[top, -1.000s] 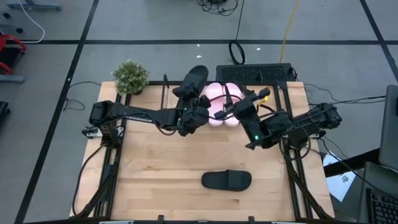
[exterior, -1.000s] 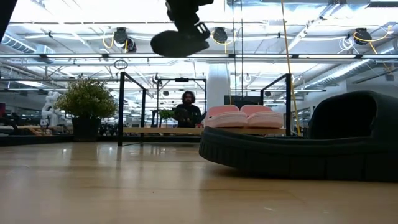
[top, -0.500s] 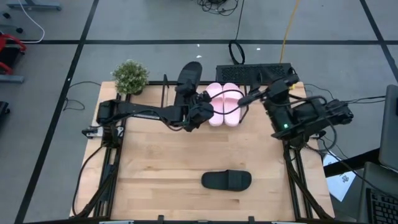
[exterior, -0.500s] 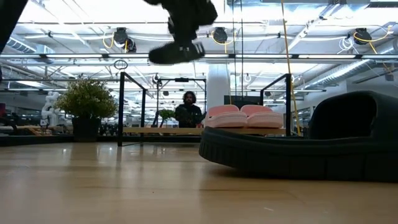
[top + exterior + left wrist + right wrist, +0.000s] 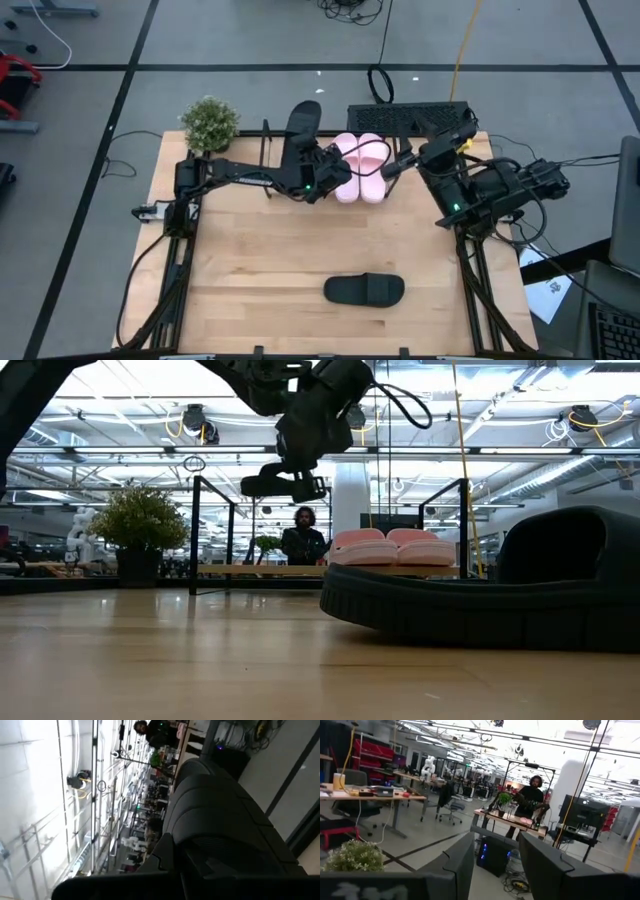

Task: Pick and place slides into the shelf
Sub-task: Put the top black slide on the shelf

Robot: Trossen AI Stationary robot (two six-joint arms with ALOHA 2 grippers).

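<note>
Two pale pink slides (image 5: 358,166) lie side by side on the shelf (image 5: 268,150) at the table's far edge; the low view shows them on its wooden board (image 5: 250,570). My left gripper (image 5: 316,172) is shut on a black slide (image 5: 303,125), held above the shelf's left part, left of the pink pair. The low view shows this slide (image 5: 280,483) roughly level and well above the board. Another black slide (image 5: 365,290) rests sole down near the table's front edge. My right gripper (image 5: 398,163) stands open and high, right of the pink slides, with nothing between its fingers. My left gripper holds the black slide at its near end (image 5: 200,852), coming at it about level from the table's near side. The slide reaches away from the fingers toward the far edge, lifted clear. The slide's own bulk hides which part the fingers pinch.
A potted plant (image 5: 210,125) stands at the table's far left corner. A black computer case (image 5: 410,118) sits on the floor behind the shelf. A person (image 5: 303,538) stands in the room beyond. Bare tabletop (image 5: 260,250) lies between shelf and front slide.
My left gripper has sunk toward the shelf and reached toward the far edge with the black slide, which has rolled and now hangs lower and nearly level. My right gripper has drawn back from the pink slides toward the table's right edge and risen a little.
</note>
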